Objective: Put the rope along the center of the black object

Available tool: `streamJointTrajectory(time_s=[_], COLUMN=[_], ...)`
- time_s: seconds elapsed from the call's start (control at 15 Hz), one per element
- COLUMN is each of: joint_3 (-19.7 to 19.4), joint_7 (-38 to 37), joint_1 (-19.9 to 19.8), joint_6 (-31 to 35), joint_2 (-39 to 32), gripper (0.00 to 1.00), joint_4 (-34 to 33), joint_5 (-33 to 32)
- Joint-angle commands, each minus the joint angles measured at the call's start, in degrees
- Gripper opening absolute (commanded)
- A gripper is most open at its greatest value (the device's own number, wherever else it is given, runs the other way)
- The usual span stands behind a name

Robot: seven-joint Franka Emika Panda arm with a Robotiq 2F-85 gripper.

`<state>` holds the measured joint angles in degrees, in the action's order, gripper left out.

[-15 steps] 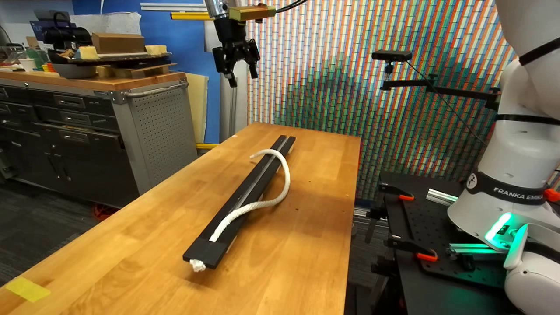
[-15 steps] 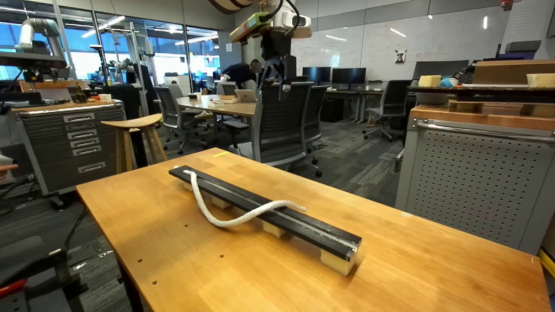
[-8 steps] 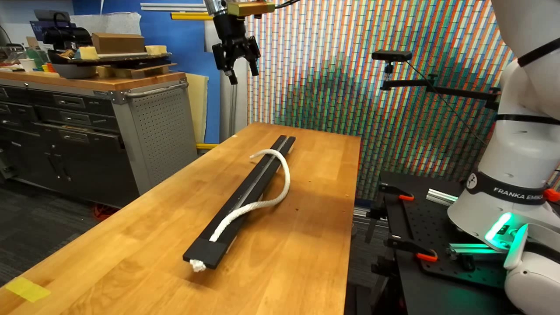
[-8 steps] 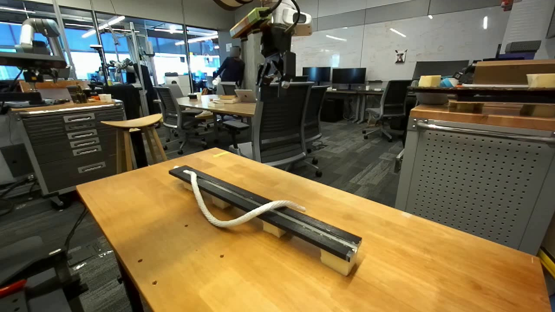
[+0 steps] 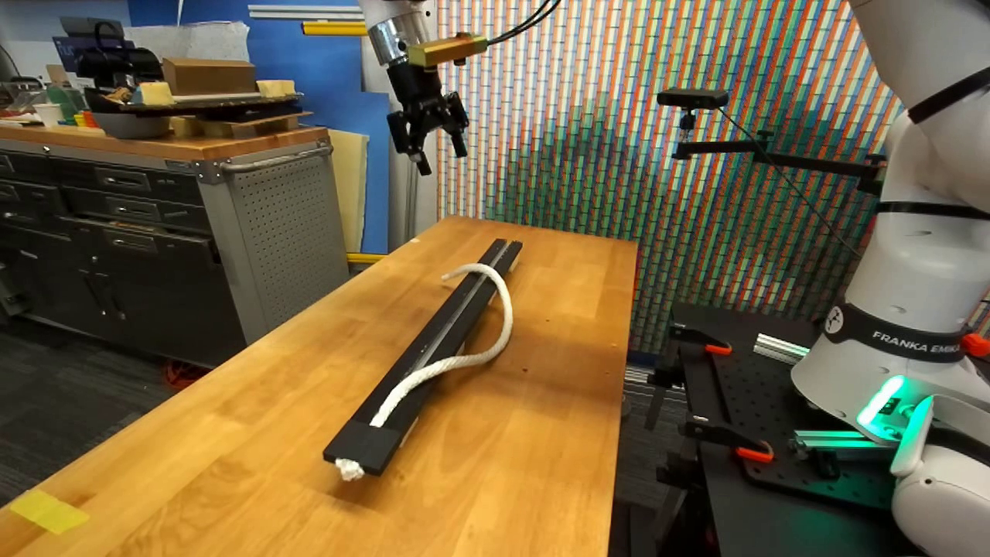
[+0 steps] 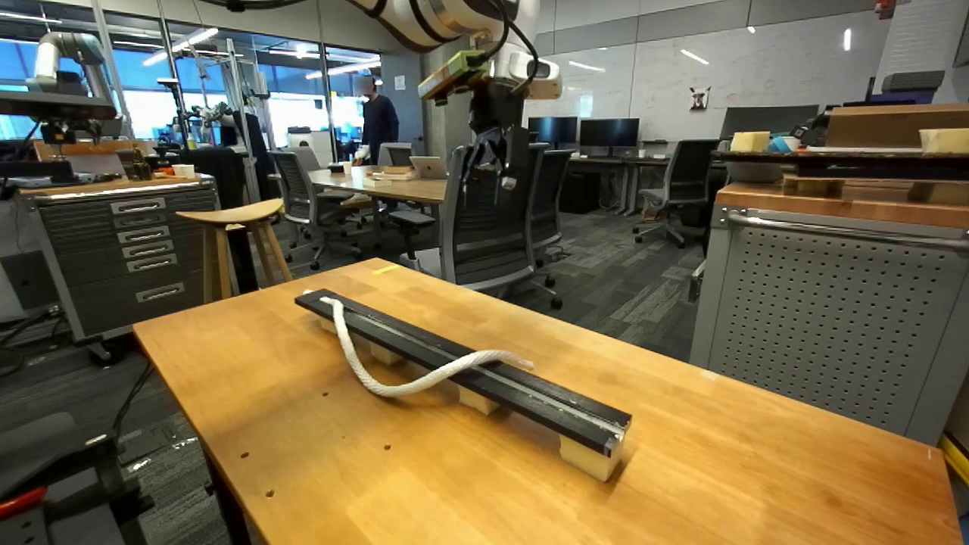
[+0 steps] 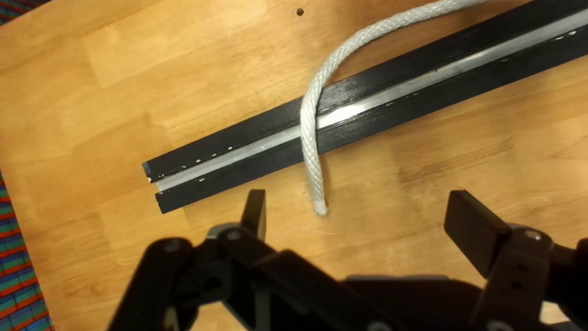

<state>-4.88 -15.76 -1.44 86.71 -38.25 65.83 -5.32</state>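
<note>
The gripper (image 5: 442, 158) hangs well above the table (image 5: 526, 433), jaws spread wide and holding nothing. We see only a short run of rope (image 5: 506, 317) on the beam (image 6: 424, 347) at one end, seemingly anchored there; the rest bows off one side, then crosses over and pokes past the other edge. We judge the job barely begun: straightening the rope along the central groove (image 7: 379, 97) remains.

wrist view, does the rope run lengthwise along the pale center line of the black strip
No, the rope crosses over the black strip and its tip sticks out past the strip's edge.
</note>
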Motion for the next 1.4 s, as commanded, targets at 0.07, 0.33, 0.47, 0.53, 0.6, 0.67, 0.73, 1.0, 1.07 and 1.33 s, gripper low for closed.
streamJointTrajectory(time_s=[0.07,0.33,0.47,0.53,0.6,0.67,0.73,1.0,1.07,1.33], joint_3=[-0.6,0.5,0.3,0.1,-0.1,-0.5,-0.8,-1.2,-1.1,-0.7], joint_7=[-1.0,0.2,0.1,0.1,0.2,0.2,0.2,0.2,0.2,0.3], joint_1=[-2.7,-5.2,-5.5,-5.5,-5.4,-5.0,-4.6,-3.9,-3.9,-4.1], joint_6=[-2.1,-1.1,-0.2,0.3,1.2,3.3,5.3,14.3,15.8,15.1], joint_2=[-4.5,-5.5,-5.4,-5.2,-4.9,-4.5,-4.2,-3.8,-3.5,-5.0], gripper=[1.00,1.00,1.00,1.00,1.00,1.00,1.00,1.00,1.00,1.00], joint_4=[-2.4,-1.0,0.2,0.9,1.9,3.3,4.5,9.2,10.3,9.0], joint_5=[3.1,8.1,9.9,10.1,10.0,9.3,8.6,7.1,7.1,8.0])
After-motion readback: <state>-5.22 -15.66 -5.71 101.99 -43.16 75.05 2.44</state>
